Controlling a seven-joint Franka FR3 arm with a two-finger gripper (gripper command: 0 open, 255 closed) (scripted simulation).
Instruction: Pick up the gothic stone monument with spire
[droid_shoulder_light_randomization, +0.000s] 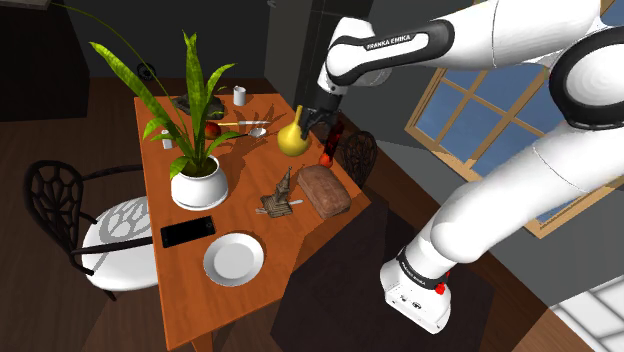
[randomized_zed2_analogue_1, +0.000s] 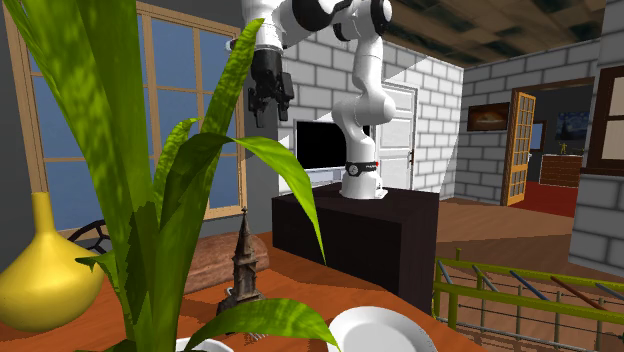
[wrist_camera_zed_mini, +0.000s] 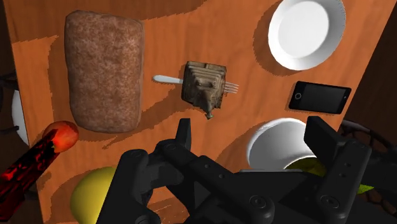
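gripper (droid_shoulder_light_randomization: 317, 125) hangs high, jaws spread, pointing down.

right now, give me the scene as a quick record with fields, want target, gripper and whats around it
target: grey-brown spired monument, upright on the wooden table
gripper: gripper open, holding nothing, well above the monument
under target: fork, showing on both sides of its base
neighbours: brown loaf, white plate, black phone, white plant pot, yellow vase
task state: monument not yet grasped
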